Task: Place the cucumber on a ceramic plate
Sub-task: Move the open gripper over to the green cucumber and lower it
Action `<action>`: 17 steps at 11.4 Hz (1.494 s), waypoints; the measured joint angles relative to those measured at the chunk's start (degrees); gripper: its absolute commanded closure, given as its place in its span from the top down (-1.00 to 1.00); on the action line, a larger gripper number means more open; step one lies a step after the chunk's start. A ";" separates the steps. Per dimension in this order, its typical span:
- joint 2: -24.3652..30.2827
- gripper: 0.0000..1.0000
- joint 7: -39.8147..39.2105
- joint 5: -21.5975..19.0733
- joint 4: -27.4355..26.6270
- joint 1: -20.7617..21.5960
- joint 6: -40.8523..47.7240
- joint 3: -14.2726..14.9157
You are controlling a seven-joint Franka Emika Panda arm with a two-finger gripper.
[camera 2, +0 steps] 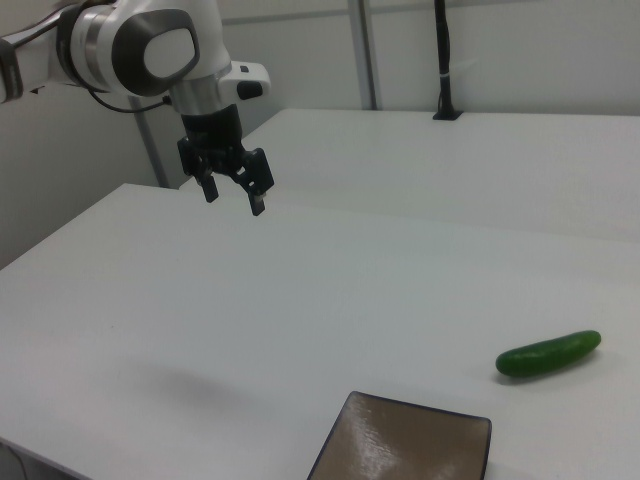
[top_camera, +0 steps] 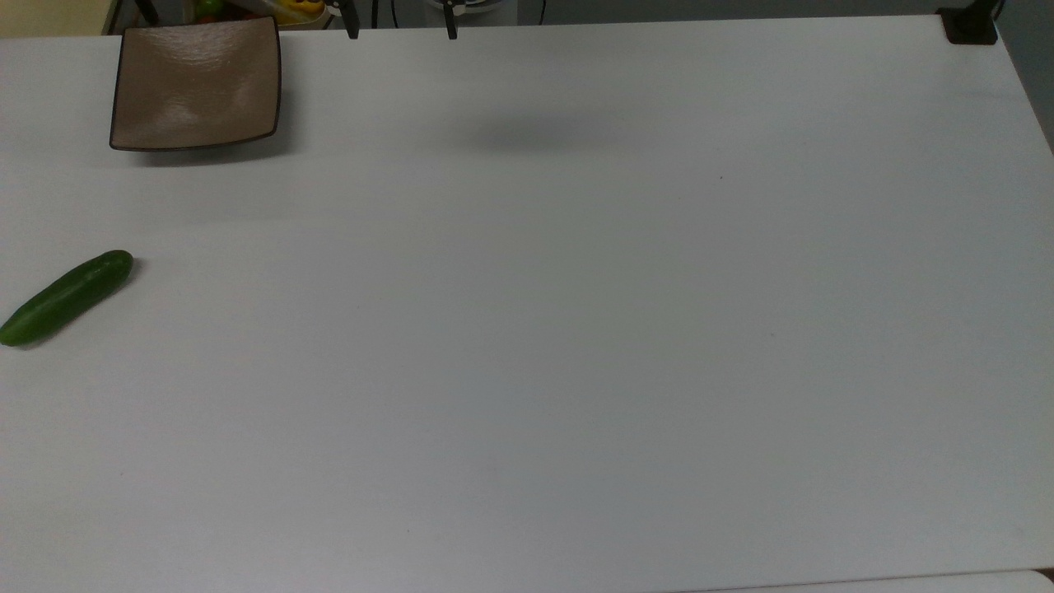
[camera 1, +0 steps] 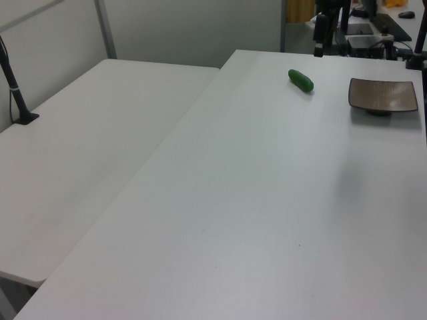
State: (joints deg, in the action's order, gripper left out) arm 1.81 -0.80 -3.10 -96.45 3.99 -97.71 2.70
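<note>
Cucumber [top_camera: 66, 298] near table [top_camera: 576, 329] edge

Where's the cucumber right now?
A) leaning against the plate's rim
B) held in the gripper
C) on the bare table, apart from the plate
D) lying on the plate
C: the cucumber lies flat on the white table, with a clear gap to the empty ceramic plate; the gripper hangs open in the air, holding nothing.
</note>
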 measured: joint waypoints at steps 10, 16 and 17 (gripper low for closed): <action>-0.74 1.00 -0.01 0.14 -0.01 -0.01 -0.10 -0.31; -3.60 1.00 1.26 0.42 -0.06 -3.88 -13.26 5.41; -5.43 1.00 1.27 0.41 -0.12 -4.65 -17.24 7.51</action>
State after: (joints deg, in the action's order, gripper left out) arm -3.62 0.47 -2.69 -96.57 -0.66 -114.96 10.21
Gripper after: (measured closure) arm 0.000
